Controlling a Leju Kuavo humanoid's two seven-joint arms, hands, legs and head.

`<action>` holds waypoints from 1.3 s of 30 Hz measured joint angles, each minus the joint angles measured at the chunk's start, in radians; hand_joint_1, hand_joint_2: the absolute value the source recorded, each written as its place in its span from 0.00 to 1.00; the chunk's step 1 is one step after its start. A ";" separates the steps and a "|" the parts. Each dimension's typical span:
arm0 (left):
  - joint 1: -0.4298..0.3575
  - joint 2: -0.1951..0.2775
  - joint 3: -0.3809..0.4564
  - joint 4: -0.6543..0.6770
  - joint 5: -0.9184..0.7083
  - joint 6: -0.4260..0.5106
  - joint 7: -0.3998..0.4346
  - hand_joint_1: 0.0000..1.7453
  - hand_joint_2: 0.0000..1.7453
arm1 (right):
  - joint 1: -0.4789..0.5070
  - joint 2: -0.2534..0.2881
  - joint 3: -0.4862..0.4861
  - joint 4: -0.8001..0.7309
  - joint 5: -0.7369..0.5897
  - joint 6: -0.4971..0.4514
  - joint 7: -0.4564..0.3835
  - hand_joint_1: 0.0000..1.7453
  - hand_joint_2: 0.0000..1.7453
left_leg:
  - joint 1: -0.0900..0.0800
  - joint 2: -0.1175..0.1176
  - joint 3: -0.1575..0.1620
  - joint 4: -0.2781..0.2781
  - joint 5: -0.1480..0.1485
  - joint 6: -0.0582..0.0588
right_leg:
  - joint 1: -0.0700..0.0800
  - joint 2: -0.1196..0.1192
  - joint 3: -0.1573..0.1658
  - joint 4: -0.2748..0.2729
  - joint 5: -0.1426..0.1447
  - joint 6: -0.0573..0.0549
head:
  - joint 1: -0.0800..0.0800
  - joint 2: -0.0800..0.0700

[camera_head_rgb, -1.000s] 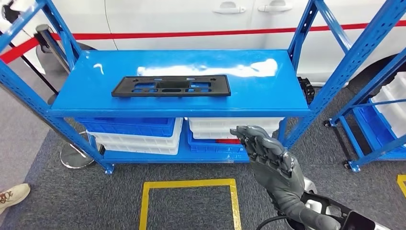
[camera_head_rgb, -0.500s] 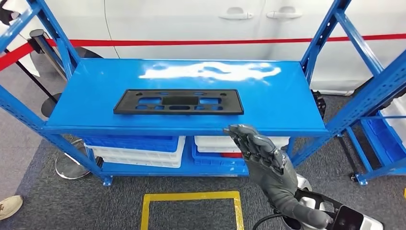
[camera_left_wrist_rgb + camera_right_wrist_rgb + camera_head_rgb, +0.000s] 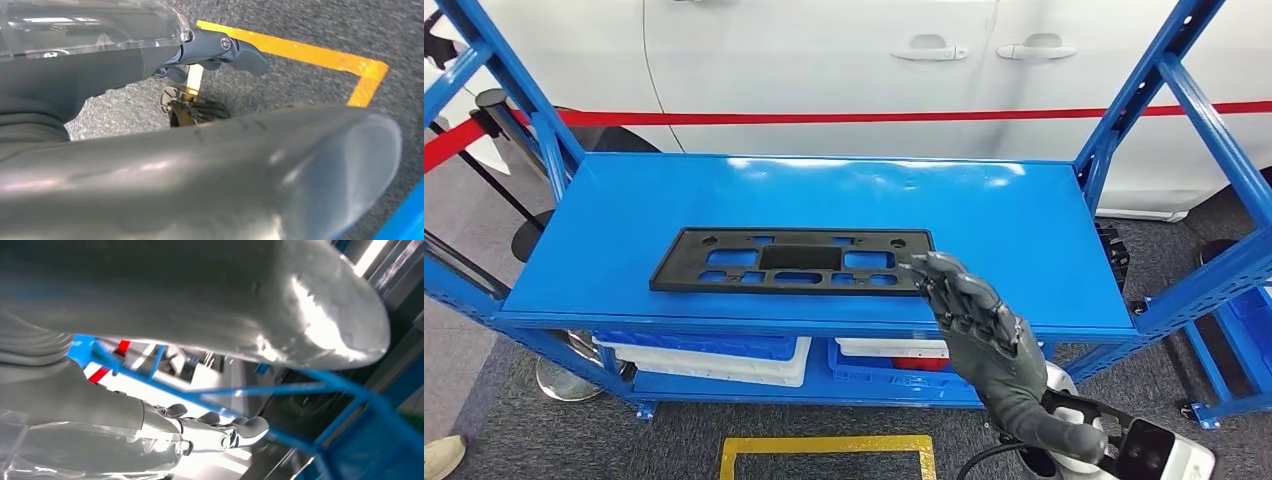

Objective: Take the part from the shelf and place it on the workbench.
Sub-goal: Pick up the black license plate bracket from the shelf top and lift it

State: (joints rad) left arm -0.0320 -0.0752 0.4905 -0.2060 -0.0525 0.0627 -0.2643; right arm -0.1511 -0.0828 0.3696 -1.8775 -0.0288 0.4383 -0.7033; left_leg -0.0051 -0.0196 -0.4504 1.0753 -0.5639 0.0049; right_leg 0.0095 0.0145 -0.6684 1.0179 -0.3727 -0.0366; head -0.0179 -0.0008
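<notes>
The flat black plastic frame with cut-out slots [image 3: 792, 262] lay near the front edge of the blue metal shelf [image 3: 1024, 230]. Beside its right end, the right hand [image 3: 969, 315] hovered empty, fingers loosely spread. A one-ended grip might tip it.

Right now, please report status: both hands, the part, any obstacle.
Right hand open, raised at right end of black part, not gripping. Left hand empty, above floor. Part flat on blue shelf. Nothing in the way.
</notes>
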 joint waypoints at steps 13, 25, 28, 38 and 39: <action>0.004 0.003 0.000 0.000 -0.048 0.015 0.007 0.00 0.00 | -0.015 0.019 0.052 0.152 0.055 -0.094 0.090 0.00 0.00 | 0.012 0.013 -0.134 -0.059 0.116 0.002 | -0.002 0.003 0.093 -0.002 -0.088 0.025 | -0.001 0.000; 0.015 0.007 0.000 0.000 -0.070 0.023 0.024 0.00 0.00 | 0.001 0.000 0.133 0.268 0.347 -0.332 0.060 0.00 1.00 | 0.014 0.015 -0.100 -0.069 0.097 0.005 | -0.020 -0.012 0.047 0.038 -0.068 0.048 | 0.003 0.000; 0.014 0.007 0.000 0.000 -0.077 0.014 0.018 0.00 0.00 | -0.013 0.001 0.171 0.306 0.513 -0.464 0.097 0.00 1.00 | 0.013 0.014 -0.098 -0.070 0.091 -0.012 | -0.016 -0.010 0.060 0.008 -0.071 0.035 | 0.002 0.000; 0.013 0.009 0.000 0.000 -0.105 -0.013 -0.005 0.00 0.00 | -0.096 0.065 0.346 0.538 0.957 -0.790 0.227 0.00 1.00 | 0.017 0.015 -0.188 0.107 0.045 -0.028 | -0.008 -0.009 0.073 0.004 -0.076 0.003 | 0.001 0.000; 0.012 0.010 0.000 0.000 -0.106 -0.014 -0.006 0.00 0.00 | -0.103 0.071 0.356 0.549 0.967 -0.796 0.234 0.00 1.00 | 0.016 0.015 -0.157 0.038 0.073 -0.023 | -0.006 -0.009 0.073 0.006 -0.078 0.005 | 0.001 0.000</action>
State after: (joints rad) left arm -0.0199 -0.0650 0.4904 -0.2060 -0.1583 0.0489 -0.2702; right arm -0.2540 -0.0122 0.7259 -1.3284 0.9382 -0.3579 -0.4697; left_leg 0.0105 -0.0045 -0.6071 1.1138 -0.4908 -0.0179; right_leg 0.0033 0.0054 -0.5952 1.0235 -0.4504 -0.0319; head -0.0166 -0.0008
